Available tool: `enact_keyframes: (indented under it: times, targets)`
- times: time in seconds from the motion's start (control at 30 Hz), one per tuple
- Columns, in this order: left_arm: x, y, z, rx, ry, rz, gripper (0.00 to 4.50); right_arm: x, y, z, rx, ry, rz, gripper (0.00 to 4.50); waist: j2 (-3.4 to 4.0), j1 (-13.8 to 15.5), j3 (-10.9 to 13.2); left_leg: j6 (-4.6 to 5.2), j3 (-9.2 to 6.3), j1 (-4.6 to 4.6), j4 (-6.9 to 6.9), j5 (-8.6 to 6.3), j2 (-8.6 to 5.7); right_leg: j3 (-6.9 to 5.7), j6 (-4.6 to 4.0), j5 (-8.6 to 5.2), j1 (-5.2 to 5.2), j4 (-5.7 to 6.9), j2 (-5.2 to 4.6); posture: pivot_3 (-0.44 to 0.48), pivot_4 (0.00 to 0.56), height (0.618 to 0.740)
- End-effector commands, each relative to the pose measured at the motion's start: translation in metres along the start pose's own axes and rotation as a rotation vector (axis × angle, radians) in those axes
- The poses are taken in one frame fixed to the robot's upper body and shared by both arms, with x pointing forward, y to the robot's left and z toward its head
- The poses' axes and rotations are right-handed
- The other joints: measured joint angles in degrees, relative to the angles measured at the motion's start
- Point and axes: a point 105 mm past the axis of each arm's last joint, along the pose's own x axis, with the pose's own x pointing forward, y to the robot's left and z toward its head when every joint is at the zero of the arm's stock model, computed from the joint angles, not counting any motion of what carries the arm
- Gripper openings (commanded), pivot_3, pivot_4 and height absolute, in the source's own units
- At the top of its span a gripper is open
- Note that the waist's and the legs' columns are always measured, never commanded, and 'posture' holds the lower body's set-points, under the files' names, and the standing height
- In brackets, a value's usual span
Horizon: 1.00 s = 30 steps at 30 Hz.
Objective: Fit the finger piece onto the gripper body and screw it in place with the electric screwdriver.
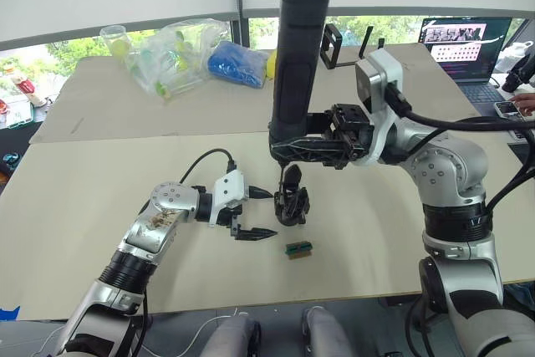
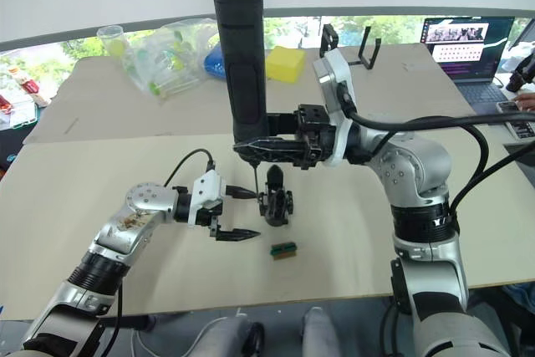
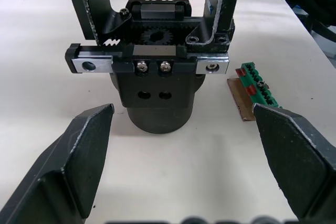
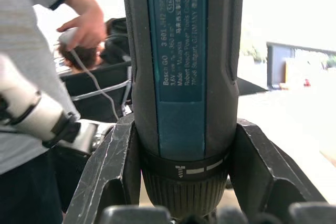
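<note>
**A:** Item one, the landmark?

**B:** Gripper body, standing on its round base on the table. Everything else is listed relative to it.

**A:** Item two, your right gripper?

**B:** My right gripper, above the gripper body, fingers clamped around the electric screwdriver. The tool is held upright, its thin bit pointing down just over the top of the gripper body.

**A:** Item three, your left?

**B:** My left gripper, just beside the gripper body on my left, fingers spread wide and holding nothing. They flank the body without touching it.

**A:** The finger piece?

**B:** A pointed black finger rises from the top of the assembly; I cannot tell whether that is the piece already fitted.

**A:** Anything else?

**B:** Small green block, near the gripper body on the side towards me.

**A:** Step in hand?

**B:** Screwing, I judge. Next I must seat the bit squarely in the screw head, with my left bracing the body.
</note>
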Motion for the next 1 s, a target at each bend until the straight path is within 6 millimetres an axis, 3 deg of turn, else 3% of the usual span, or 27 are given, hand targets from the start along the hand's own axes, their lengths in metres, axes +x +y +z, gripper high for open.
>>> enact_keyframes:
  times: [0.03, 1.0]
  targets:
    - [-0.005, 0.002, 0.011, 0.056, -0.026, 0.008, 4.5, 0.001, 0.006, 0.017, -0.132, -0.024, 0.019, 1.93, 0.0, 0.01, 0.0, 0.0, 0.0, 0.01, 0.0, 0.0, 0.0, 0.0, 0.0, 0.0, 0.0, 0.0, 0.0, 0.0, 0.15, 0.737]
    - [0.001, 0.002, 0.012, 0.077, -0.03, 0.004, 4.5, 0.006, -0.003, -0.005, -0.027, 0.114, 0.002, 1.93, 0.0, 0.07, 0.0, 0.0, 0.0, -0.01, 0.0, 0.0, 0.0, 0.01, 0.0, 0.0, 0.0, -0.02, -0.06, 0.0, 0.15, 0.737]
